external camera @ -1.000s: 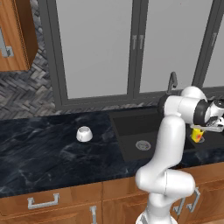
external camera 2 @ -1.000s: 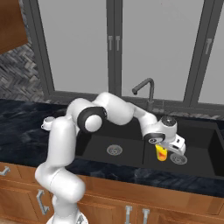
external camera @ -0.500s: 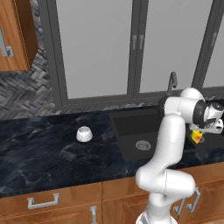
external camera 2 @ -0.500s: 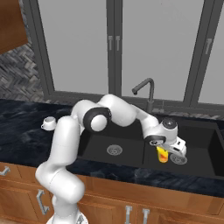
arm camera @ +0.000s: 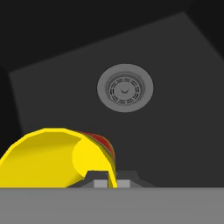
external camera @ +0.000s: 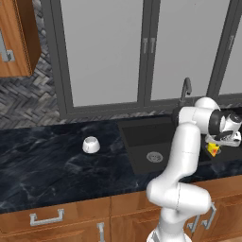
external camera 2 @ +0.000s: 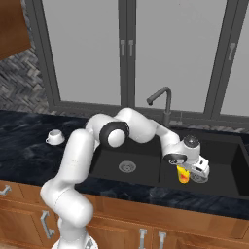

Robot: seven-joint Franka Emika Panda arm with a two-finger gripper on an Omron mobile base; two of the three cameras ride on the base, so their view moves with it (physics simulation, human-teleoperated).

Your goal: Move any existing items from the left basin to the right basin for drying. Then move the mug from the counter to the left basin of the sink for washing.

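My gripper (external camera 2: 185, 167) is shut on the rim of the yellow cup (external camera 2: 184, 174), holding it low over the right basin (external camera 2: 224, 165), just right of the divider. In the hand view the yellow cup (arm camera: 48, 158) fills the lower left, red mark on its side, with the right basin's silver drain (arm camera: 125, 88) above it. In the left base view the gripper (external camera: 215, 144) and cup (external camera: 213, 150) hang at the far right. The left basin (external camera 2: 104, 163) holds nothing but its drain (external camera 2: 127, 167). The white mug (external camera: 90, 144) sits upside down on the counter (external camera: 47, 165), left of the sink.
The dark curved faucet (external camera 2: 163, 97) rises behind the divider between the basins, close behind my forearm. Glass doors stand along the back. Wooden cabinets with silver handles (external camera: 46, 217) run under the counter. The mug (external camera 2: 55, 137) lies far left of my arm.
The gripper has carried the yellow cup slightly to the right and downward into the right basin. The mug has not moved.
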